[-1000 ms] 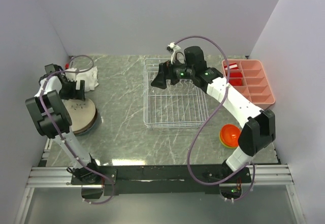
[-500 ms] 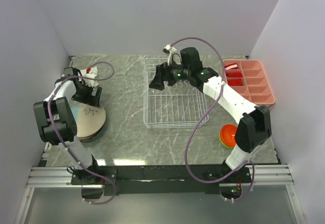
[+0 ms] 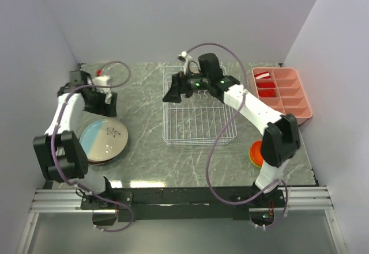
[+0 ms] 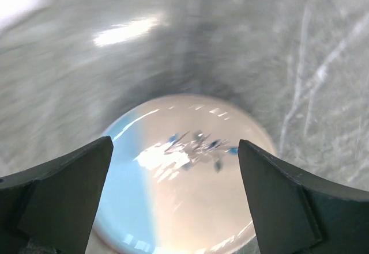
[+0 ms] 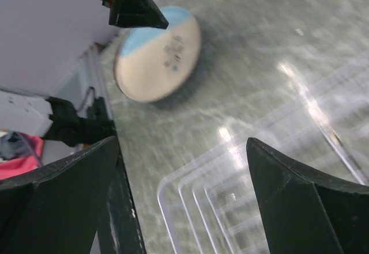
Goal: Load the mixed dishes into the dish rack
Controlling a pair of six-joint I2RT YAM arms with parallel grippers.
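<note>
A cream-and-light-blue plate [image 3: 105,140] lies at the front left on a dark-rimmed plate [image 3: 97,161]. My left gripper [image 3: 102,105] hangs open and empty just behind and above it; in the left wrist view the plate [image 4: 184,179] fills the space between the open fingers [image 4: 57,190]. My right gripper [image 3: 170,95] is open and empty over the back left corner of the white wire dish rack [image 3: 199,109]. The right wrist view shows the rack corner [image 5: 242,208] and the plate [image 5: 158,52] beyond. An orange bowl [image 3: 260,152] sits in a yellow-green bowl [image 3: 252,160] at the front right. The mug is out of view.
A pink compartment tray [image 3: 288,95] with red items stands at the back right, next to the rack. Grey walls close in the table on three sides. The right arm's cable loops over the rack's front right.
My left arm has swung off the plate stack, uncovering the cream-and-blue plate, which now lies a little further right. My right gripper has drifted left over the rack's back left corner.
</note>
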